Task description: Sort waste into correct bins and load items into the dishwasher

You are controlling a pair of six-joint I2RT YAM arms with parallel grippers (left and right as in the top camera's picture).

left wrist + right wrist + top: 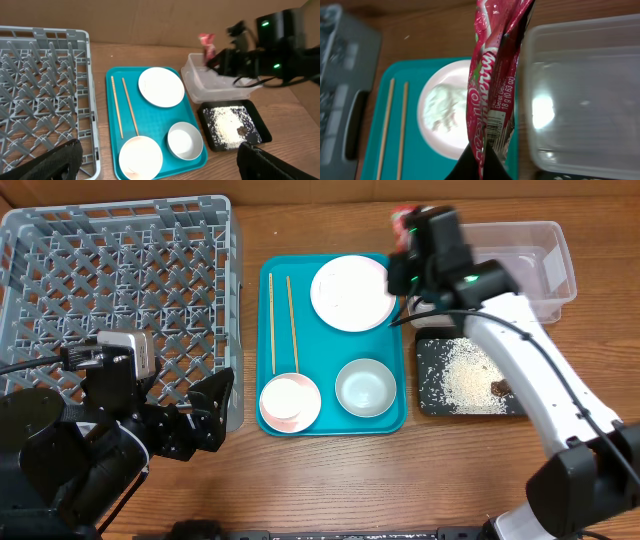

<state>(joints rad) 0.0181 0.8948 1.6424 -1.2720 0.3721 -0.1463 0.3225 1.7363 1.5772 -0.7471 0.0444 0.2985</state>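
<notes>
1. Right wrist view is showing the right gripper (481, 162) pinching the lower end of the red wrapper (492, 75), jaws closed on it. The wrapper is hanging just left of the clear tub (580, 35), over the seam between tub and plate (432, 145).
2. Risk: letting go here is likely dropping the scrap outside the tub wall, onto the plate or teal tray (320, 350). It is not yet looking centred over the opening. Being light foil, it may also be clinging to a finger.
3. Risk: the tissue wad (442, 107) is lying on the plate, so racking the plate first would be carrying waste into the dish rack (120, 205).
4. The left gripper (215, 412) is waiting by the rack's near right corner, jaws spread wide and holding nothing.
5. Count: one wrapper, one tissue, one tub, one plate, one rack, two chopsticks (272, 320), one pink bowl (290, 402) and one grey-green bowl (365, 387). A cup is not showing clearly.
</notes>
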